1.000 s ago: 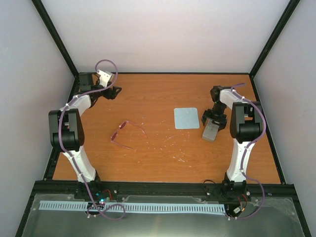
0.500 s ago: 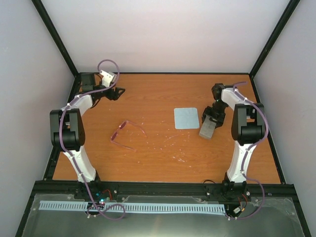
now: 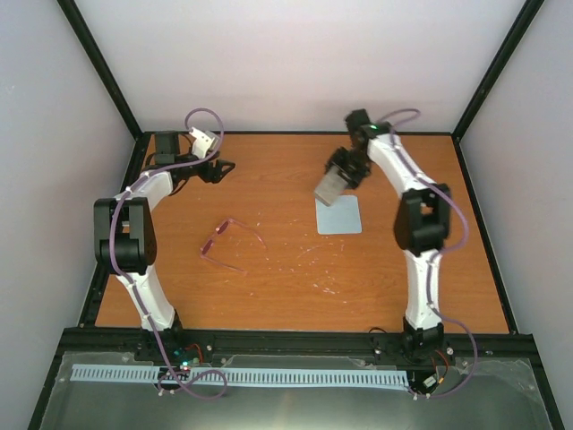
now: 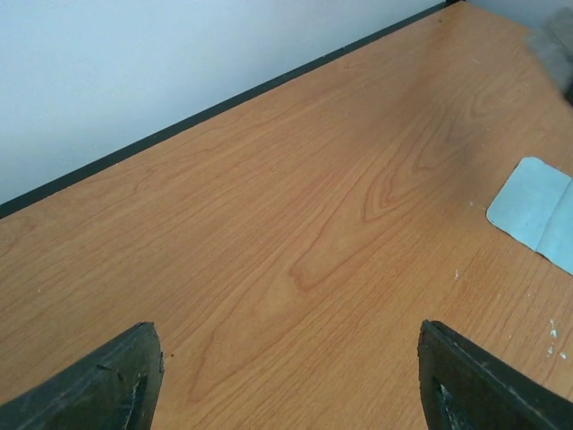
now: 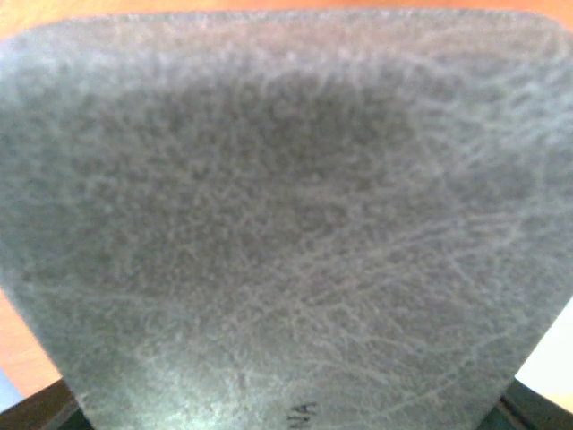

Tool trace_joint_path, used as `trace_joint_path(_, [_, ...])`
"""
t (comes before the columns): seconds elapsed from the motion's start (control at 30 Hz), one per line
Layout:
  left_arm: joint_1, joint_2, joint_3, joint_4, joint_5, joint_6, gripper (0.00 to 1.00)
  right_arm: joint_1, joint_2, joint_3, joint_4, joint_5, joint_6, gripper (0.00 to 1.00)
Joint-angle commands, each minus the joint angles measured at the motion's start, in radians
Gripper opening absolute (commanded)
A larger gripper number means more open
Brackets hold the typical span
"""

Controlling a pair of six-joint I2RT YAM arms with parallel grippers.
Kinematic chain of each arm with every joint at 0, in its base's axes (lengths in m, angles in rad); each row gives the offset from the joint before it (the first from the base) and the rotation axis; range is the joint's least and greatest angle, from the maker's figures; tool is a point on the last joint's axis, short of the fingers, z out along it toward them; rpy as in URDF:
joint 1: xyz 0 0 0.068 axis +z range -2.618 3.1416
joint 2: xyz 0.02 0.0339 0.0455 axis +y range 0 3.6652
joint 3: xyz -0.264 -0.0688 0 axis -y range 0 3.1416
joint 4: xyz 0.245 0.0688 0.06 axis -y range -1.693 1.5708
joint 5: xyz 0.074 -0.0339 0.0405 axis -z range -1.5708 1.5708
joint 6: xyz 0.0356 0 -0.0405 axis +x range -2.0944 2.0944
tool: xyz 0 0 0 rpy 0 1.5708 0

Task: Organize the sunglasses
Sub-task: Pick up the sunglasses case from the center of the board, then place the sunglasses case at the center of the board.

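Note:
The sunglasses point(image 3: 229, 244), thin pink-red frame with temple arms spread, lie on the wooden table point(image 3: 286, 278) left of centre. My right gripper point(image 3: 343, 173) is shut on the grey case point(image 3: 330, 186) and holds it above the table, just beyond the light blue-grey cloth point(image 3: 338, 214). The case point(image 5: 286, 224) fills the right wrist view and hides all but the tips of the fingers. My left gripper point(image 3: 218, 167) is open and empty at the far left of the table, well beyond the sunglasses. Its two dark fingertips point(image 4: 107, 385) stand wide apart over bare wood.
The cloth point(image 4: 535, 213) shows at the right edge of the left wrist view. A black frame rail point(image 3: 295, 133) and white walls bound the table at the back and sides. White specks dot the wood near the centre.
My right arm has swung the grey case from the right of the cloth up and leftward to the cloth's far side. My left gripper has edged slightly right.

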State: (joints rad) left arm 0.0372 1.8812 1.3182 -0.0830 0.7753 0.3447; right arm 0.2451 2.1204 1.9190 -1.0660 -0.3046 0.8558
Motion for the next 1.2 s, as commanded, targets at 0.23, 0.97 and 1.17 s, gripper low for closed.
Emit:
trace_joint_path(0.23, [-0.001, -0.111, -0.089, -0.070, 0.049, 0.185, 0.77, 0.202, 0.255, 0.356, -0.377, -0.058, -0.190, 0.41])
trace_joint_path(0.97, [-0.035, -0.273, -0.297, -0.070, 0.003, 0.228, 0.77, 0.392, 0.369, 0.219, -0.329, 0.008, -0.340, 0.53])
trace_joint_path(1.17, [-0.039, -0.264, -0.290, -0.069, -0.007, 0.230, 0.78, 0.395, 0.354, 0.208, -0.325, 0.048, -0.354, 0.79])
